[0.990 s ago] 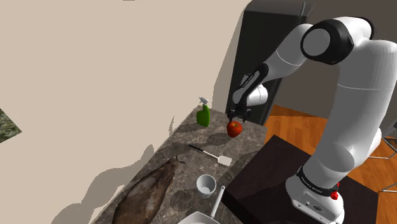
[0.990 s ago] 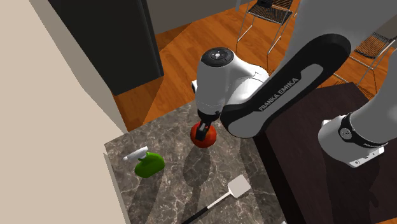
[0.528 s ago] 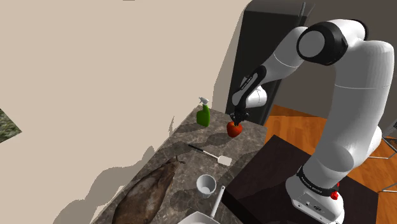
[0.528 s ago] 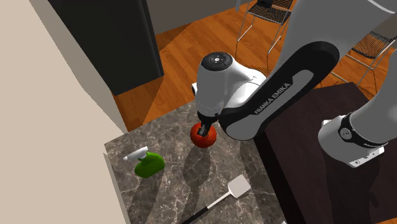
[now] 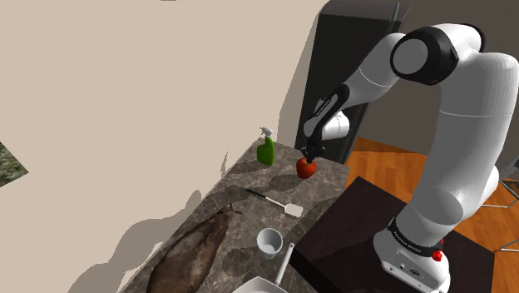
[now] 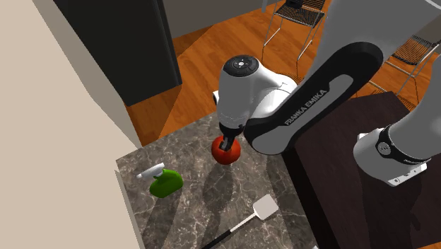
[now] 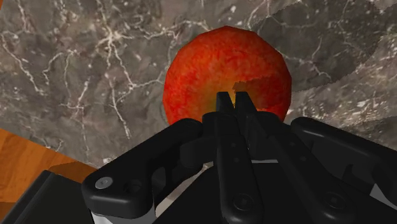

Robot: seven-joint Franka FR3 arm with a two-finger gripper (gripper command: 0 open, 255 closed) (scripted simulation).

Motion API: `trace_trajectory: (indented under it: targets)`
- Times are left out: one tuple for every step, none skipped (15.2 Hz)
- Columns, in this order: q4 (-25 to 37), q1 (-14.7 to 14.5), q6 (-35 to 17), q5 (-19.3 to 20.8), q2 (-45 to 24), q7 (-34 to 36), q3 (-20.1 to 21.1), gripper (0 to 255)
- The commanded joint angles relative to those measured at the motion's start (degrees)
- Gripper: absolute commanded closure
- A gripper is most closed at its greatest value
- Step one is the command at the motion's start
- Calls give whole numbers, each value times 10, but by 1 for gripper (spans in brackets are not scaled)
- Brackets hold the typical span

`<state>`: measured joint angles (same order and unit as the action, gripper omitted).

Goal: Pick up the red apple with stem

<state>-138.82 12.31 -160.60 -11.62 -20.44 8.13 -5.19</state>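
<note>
The red apple (image 5: 306,169) (image 6: 226,153) sits on the dark marble counter (image 5: 241,179), close to the counter's edge by the wooden floor. My black gripper (image 5: 309,156) (image 6: 226,143) comes straight down on its top. In the wrist view the gripper (image 7: 233,100) has its two fingers drawn almost together over the hollow at the top of the apple (image 7: 203,70), pinching the stem there. The apple's underside looks to be touching the counter.
A green spray bottle (image 5: 265,150) (image 6: 166,182) lies beside the apple, toward the wall. A white spatula (image 5: 279,202) (image 6: 258,210), a white mug (image 5: 269,241) and a large brown fish (image 5: 191,250) lie further along. A dark cabinet (image 5: 328,75) rises behind the gripper.
The fingers stood apart over the apple's top a second ago and have since shut on its stem. The arm has shifted slightly, but the apple has not visibly moved.
</note>
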Motion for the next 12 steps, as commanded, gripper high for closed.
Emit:
trace_trajectory:
  targets:
    - [-3, -3, 11, 5, 14, 4, -5, 255]
    - [-4, -5, 18, 9, 22, 7, -7, 255]
    - [-5, -7, 25, 12, 31, 10, -10, 255]
    - [-6, -9, 32, 15, 39, 13, -12, 255]
    - [-7, -10, 39, 19, 47, 15, -14, 255]
    - [-8, -12, 46, 22, 55, 18, -16, 255]
    - [-9, -13, 53, 26, 63, 21, -18, 255]
    - [-10, -14, 60, 29, 71, 24, -20, 255]
    - [-10, -15, 68, 33, 79, 27, -22, 255]
    - [-10, -16, 75, 36, 86, 29, -24, 255]
    - [-11, -17, 82, 40, 94, 32, -25, 255]
    - [-11, -18, 90, 43, 102, 35, -27, 255]
